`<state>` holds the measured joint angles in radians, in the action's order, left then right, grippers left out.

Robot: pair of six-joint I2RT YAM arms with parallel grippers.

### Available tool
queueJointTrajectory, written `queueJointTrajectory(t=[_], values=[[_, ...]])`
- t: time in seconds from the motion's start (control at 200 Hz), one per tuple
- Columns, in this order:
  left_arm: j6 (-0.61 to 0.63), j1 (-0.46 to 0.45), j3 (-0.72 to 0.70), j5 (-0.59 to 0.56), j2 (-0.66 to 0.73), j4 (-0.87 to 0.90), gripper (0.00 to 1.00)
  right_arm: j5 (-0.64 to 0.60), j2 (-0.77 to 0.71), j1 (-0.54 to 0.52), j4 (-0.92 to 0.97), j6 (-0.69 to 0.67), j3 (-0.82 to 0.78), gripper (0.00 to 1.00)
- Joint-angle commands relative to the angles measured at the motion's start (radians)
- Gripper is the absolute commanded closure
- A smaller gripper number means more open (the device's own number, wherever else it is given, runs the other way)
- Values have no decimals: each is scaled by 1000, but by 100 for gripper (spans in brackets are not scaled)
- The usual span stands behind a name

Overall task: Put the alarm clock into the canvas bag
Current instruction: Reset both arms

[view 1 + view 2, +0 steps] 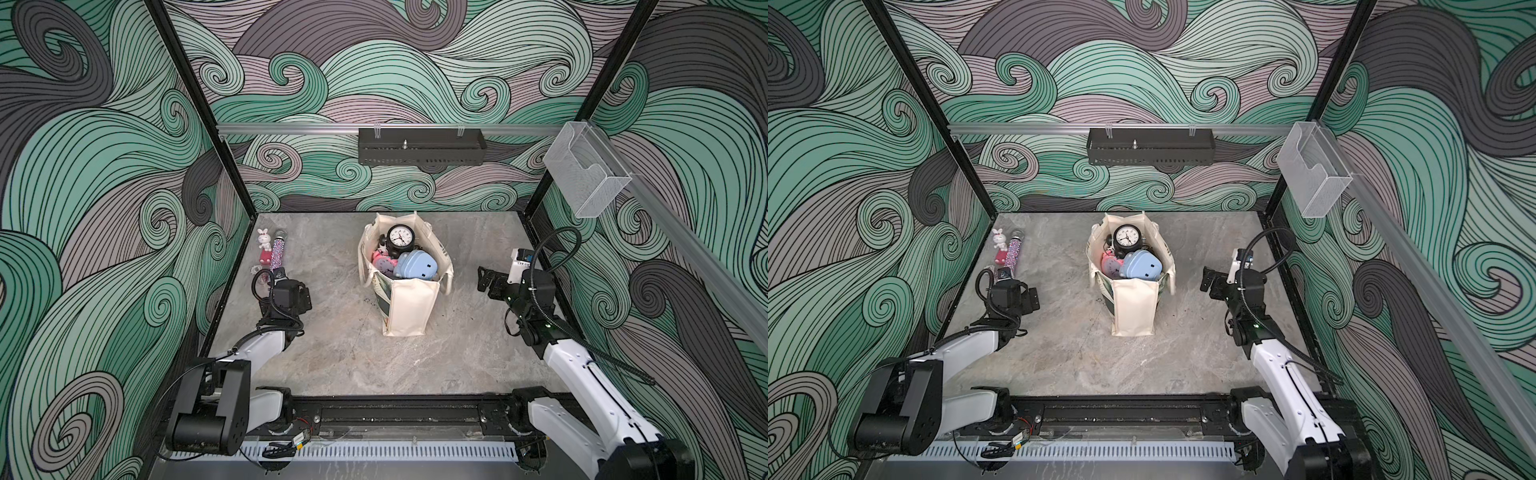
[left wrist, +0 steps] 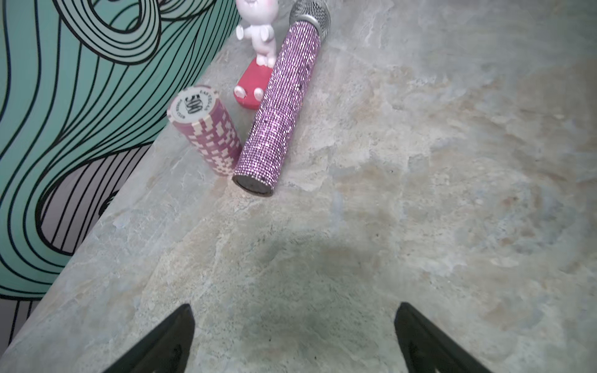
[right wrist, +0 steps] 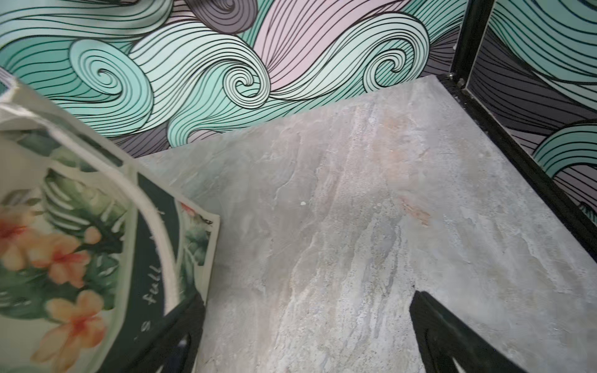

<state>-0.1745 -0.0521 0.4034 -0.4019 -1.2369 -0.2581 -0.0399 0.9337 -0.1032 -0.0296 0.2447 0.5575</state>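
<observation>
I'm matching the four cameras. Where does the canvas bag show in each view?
Top view: canvas bag mid-table, just right of picture centre.
Top view: canvas bag just left of picture centre.
Left wrist: not in it.
Right wrist: close up, flower print and green band.
Shared landmark: the grey stone table, in all four.

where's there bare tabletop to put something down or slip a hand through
Widest free patch: the table in front of the canvas bag, out to the near edge. Also bare: the far right stretch bordered by bag, back wall and right claw. Crowded: far left corner, where microphone, rabbit figure and chip stack sit just beyond the left claw.
</observation>
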Motion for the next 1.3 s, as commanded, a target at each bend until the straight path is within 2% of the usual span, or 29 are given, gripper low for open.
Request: queueJointTrajectory(t=[0.0, 0.245, 0.34, 0.395, 0.685, 0.73, 0.896, 1.006, 1.126, 1.296], values=[[47, 20, 32, 76, -36, -181, 1, -57, 42, 26, -122, -44, -25, 0], [118, 82, 105, 256, -157, -240, 1, -57, 181, 59, -274, -48, -39, 0], [68, 103, -17, 190, -235, -513, 1, -60, 237, 59, -346, -56, -46, 0], [55, 105, -60, 137, -258, -611, 1, -53, 256, 59, -353, -65, -42, 0], [70, 106, 51, 197, -280, -423, 1, -34, 318, 59, -483, -133, -80, 0], [72, 105, 49, 194, -285, -435, 1, -29, 340, 59, -503, -139, -79, 0], [73, 103, 49, 195, -282, -430, 1, 8, 405, 59, -379, -160, 25, 0], [74, 102, 49, 195, -282, -429, 1, -8, 377, 59, -383, -181, -3, 0], [75, 101, 49, 193, -282, -429, 1, -37, 350, 57, -392, -287, -46, 0], [75, 103, 49, 193, -280, -429, 1, -13, 471, 63, -653, -287, -121, 0]])
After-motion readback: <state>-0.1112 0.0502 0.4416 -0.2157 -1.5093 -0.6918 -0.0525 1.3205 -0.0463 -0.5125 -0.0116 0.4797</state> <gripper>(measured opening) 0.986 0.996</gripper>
